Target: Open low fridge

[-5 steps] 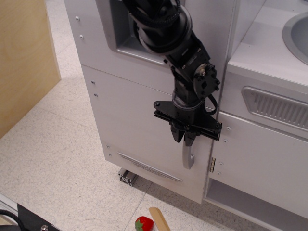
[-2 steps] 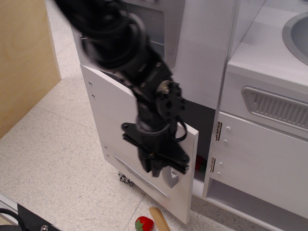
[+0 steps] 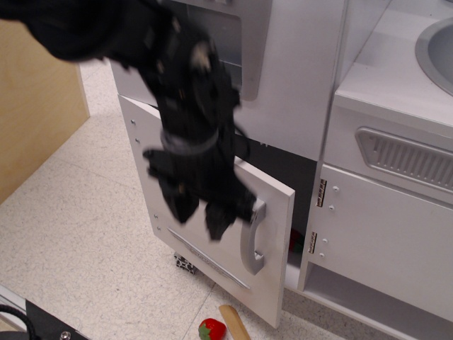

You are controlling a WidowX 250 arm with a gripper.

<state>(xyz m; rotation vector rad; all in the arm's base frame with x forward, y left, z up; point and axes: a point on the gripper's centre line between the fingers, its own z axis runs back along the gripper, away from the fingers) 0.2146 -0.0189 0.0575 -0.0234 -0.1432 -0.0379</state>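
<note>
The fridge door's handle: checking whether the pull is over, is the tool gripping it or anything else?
Nothing is held. The black tool hangs open just left of the curved silver-grey handle of the white low fridge door, which stands ajar.

My arm is black all over, thick and rounded up top, and it smears with motion blur so I can't pick out screws or cables. Just above the gripper I see a pale grey ring wrapping the wrist, with a small light patch higher on the housing. The two fingers are stubby, dark and tapering
</note>
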